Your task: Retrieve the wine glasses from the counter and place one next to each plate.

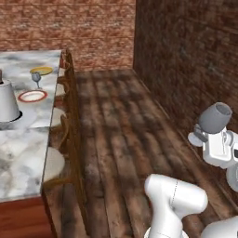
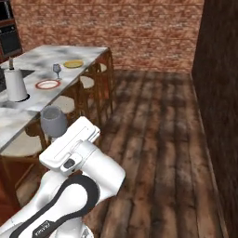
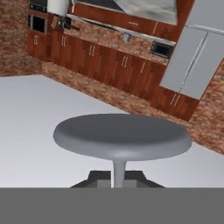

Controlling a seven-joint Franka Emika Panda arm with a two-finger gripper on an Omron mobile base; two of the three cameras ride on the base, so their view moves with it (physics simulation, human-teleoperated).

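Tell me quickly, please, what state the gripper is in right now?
Gripper: closed on the stem of a wine glass, holding it clear of the island.

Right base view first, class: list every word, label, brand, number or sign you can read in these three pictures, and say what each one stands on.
"FRANKA": pale lettering on the dark band of the white robot arm, low in the right base view; a second word after it is too small to read.
No readable text elsewhere: none on the clear grey stemmed wine glass in the pincer, the orange-rimmed round plate, the yellow-rimmed round plate or the white paper towel roll.
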